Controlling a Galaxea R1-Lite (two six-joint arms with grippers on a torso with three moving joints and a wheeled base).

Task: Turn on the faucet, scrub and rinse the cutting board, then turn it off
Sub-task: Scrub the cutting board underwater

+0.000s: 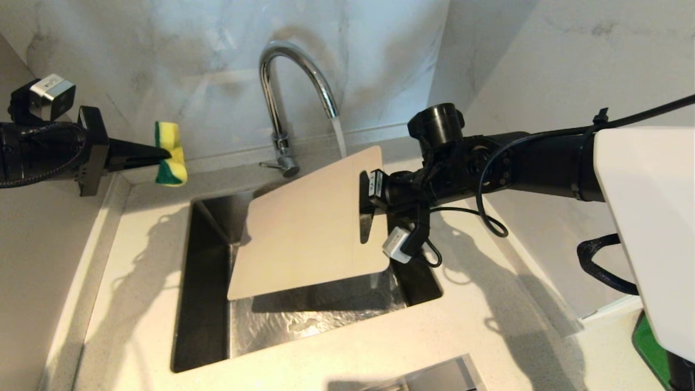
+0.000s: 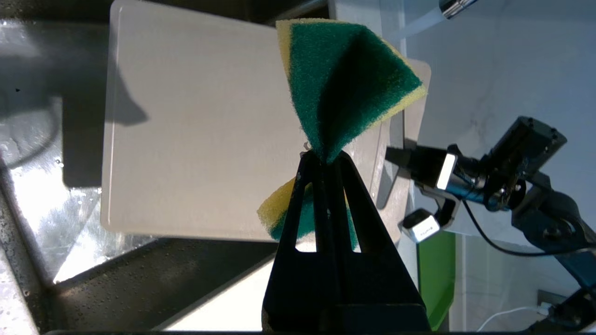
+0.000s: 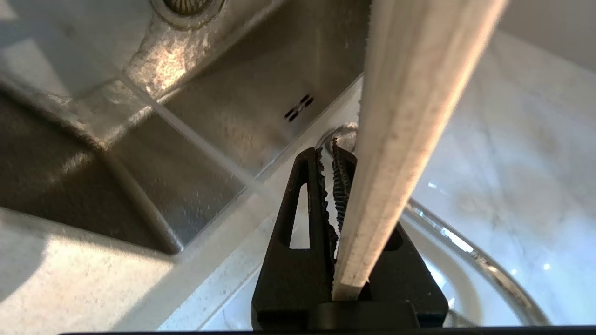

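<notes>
The right gripper [image 1: 365,209] has its jaws clamped on the right edge of the cutting board [image 1: 309,222], held tilted over the sink [image 1: 206,326] in the pale bench, long axis running left to right, with the faucet's stream falling behind it. The left gripper [image 1: 163,153] pinches a sponge [image 1: 171,153] above the bench's left edge, well apart.
</notes>
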